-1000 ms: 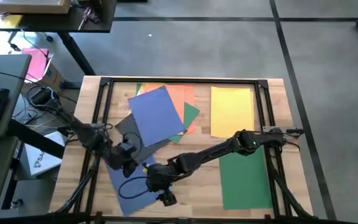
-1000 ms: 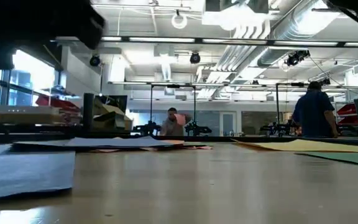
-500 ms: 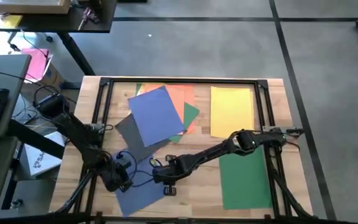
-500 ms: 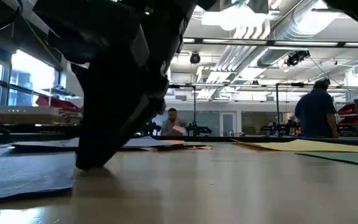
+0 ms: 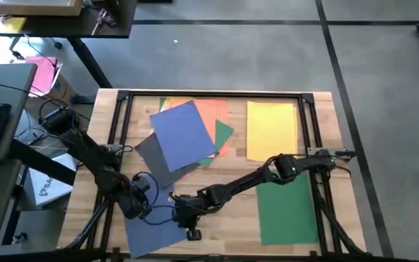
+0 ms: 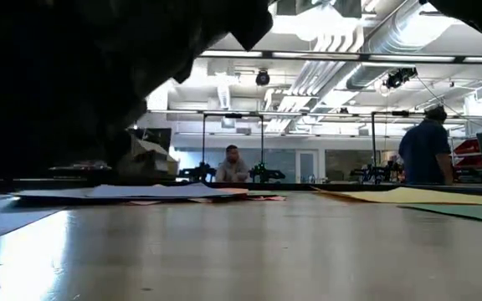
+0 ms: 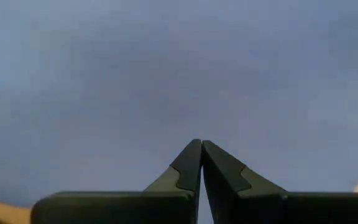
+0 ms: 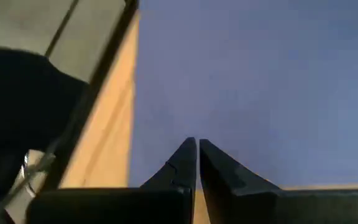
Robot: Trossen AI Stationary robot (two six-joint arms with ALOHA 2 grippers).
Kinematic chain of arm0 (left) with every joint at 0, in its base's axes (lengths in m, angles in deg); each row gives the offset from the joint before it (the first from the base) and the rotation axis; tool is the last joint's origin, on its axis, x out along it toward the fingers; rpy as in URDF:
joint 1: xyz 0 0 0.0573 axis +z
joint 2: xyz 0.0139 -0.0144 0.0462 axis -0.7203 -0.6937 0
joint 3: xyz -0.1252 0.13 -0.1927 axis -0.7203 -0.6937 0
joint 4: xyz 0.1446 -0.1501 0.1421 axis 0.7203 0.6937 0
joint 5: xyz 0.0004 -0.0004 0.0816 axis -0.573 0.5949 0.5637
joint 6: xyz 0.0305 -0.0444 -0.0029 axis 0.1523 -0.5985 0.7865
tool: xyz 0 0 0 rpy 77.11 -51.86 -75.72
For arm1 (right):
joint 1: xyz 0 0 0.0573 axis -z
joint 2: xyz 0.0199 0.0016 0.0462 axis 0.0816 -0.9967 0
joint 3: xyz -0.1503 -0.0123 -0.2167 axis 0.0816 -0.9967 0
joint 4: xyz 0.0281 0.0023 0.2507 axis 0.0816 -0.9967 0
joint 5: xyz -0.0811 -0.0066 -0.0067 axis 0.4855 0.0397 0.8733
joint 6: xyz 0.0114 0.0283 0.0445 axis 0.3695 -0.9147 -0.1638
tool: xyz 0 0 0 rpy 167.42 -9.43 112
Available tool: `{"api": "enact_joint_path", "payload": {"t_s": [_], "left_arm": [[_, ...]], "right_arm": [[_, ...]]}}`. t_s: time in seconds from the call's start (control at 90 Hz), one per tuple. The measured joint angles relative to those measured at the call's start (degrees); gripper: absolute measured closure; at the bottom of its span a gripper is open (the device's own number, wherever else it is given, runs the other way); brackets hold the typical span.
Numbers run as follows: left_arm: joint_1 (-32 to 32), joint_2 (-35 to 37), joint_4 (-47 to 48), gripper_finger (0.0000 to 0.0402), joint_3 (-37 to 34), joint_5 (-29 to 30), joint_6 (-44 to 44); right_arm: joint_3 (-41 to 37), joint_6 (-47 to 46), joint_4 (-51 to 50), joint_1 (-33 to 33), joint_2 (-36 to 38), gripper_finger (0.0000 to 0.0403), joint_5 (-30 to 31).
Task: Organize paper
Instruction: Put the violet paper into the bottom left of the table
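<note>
High view: both claws work the loose blue paper sheet (image 5: 151, 233) at lower left of the wooden bench (image 5: 224, 233). Left claw (image 5: 138, 209) and right claw (image 5: 189, 225) are clenched, tips pressed on it, likely to slide it.

We see a slate-blue rectangular paper sheet (image 5: 151, 231) directly under both black two-finger grippers, the left gripper (image 5: 138, 209) and the right gripper (image 5: 189, 223), on a pale honey-coloured wooden table (image 5: 224, 233) framed in black rails. Beyond the grippers lies a second blue paper sheet (image 5: 184, 135) over a dark grey sheet (image 5: 151, 154), an orange sheet (image 5: 213, 115) and a small green corner (image 5: 223, 132). Off the right gripper's outer side lie a yellow sheet (image 5: 270, 129) and a deep green sheet (image 5: 286, 212).
</note>
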State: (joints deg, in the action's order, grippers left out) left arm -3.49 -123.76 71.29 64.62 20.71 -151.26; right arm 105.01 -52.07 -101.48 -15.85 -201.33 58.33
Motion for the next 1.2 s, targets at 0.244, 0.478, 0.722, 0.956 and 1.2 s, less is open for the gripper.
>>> {"api": "enact_joint_path", "payload": {"t_s": [0.244,0.478,0.722,0.956,1.2], "left_arm": [[-0.3,-7.6,-1.0,0.0401,0.0,2.2,-0.3],[0.1,-13.5,-7.1,0.0401,1.1,3.6,16.1],[2.1,-12.3,5.1,0.0401,2.6,5.4,21.3],[3.4,-11.9,11.9,0.0401,2.4,7.6,23.9],[1.7,-11.9,10.6,0.0401,2.5,7.7,18.6]], "right_arm": [[2.2,-0.2,-11.0,-1.2,1.0,0.0403,13.4],[2.1,0.3,-20.9,-3.8,2.2,0.0403,19.4],[2.2,0.2,-25.1,-6.5,5.0,0.0403,28.2],[2.2,-0.9,-31.2,-8.5,8.2,0.0403,33.0],[2.1,-6.6,-43.6,-11.3,11.1,0.0403,41.4]]}}
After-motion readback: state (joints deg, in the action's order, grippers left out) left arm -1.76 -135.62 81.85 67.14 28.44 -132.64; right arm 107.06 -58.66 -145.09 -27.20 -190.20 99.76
